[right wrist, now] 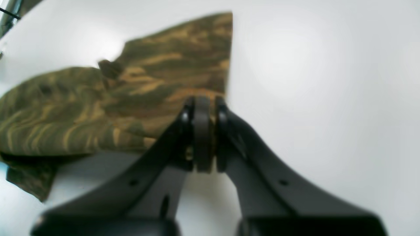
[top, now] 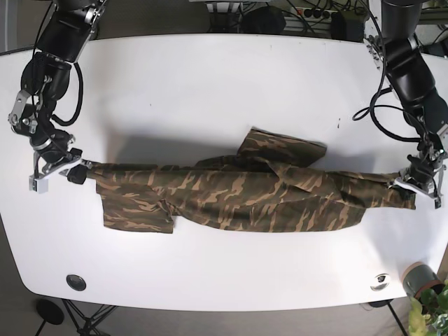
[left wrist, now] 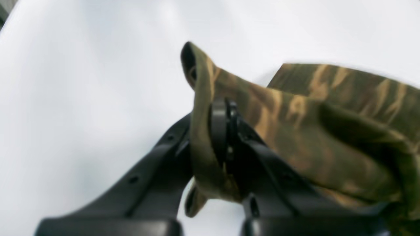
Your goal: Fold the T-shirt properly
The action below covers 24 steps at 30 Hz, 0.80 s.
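- Black jaws of the left gripper [left wrist: 210,131] fill the foreground of the left wrist view, closed on a bunched fold of the shirt [left wrist: 295,131]; cloth wraps over one finger and hides its tip.
- Blur softens that whole view, and the shirt runs off its right edge.
- Right gripper [right wrist: 202,131] has its jaws pressed together; the pads meet at the shirt [right wrist: 131,98] edge, but the pinched cloth itself is mostly hidden behind them.
- From the base view, the camouflage shirt [top: 245,196] is stretched in a long band across the middle of the white table [top: 210,84], one end at each gripper.
- Right gripper [top: 73,171] holds the end on that view's left; left gripper [top: 416,178] holds the end on its right.
- One flap [top: 283,148] lies folded up above the band, another [top: 136,213] lies below it near the right gripper.
- Which parts are sleeves or hem cannot be told.
- At the lower right corner, a plant pot [top: 418,278] is cut off by the frame.
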Tool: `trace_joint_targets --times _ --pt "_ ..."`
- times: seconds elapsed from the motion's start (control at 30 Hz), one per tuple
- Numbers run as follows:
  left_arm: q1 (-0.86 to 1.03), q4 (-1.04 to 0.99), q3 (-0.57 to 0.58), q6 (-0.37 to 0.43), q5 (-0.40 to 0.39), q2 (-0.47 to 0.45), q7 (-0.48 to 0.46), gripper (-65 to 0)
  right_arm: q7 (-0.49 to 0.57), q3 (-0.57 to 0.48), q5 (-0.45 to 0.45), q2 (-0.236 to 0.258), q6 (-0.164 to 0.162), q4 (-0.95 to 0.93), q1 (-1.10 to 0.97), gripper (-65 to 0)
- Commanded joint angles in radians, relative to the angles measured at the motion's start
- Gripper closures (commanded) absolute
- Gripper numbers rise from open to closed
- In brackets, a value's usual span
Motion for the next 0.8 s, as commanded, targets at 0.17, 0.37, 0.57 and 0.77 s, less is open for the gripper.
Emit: trace_joint_targets --times 0.17,0.37,0.57,0.77 --pt "0.087 0.02 -0.021 -0.064 -0.002 -0.049 -0.023 0.0 0.028 0.071 0.01 -0.027 0.011 0.06 -0.075 -2.1" --pt "0.173 0.02 -0.023 -0.107 0.001 -0.052 -0.023 0.0 0.028 0.074 0.01 -0.032 0.011 0.06 -0.121 -2.1" --pt "0.254 0.02 -0.025 -0.153 -0.002 -0.069 -0.023 0.0 0.03 0.075 0.01 -0.033 0.011 0.074 -0.159 -2.1" --pt "0.285 0.02 -0.025 -0.187 -0.002 -0.071 -0.018 0.0 0.03 0.075 0.001 -0.061 0.007 0.103 -0.159 -2.1"
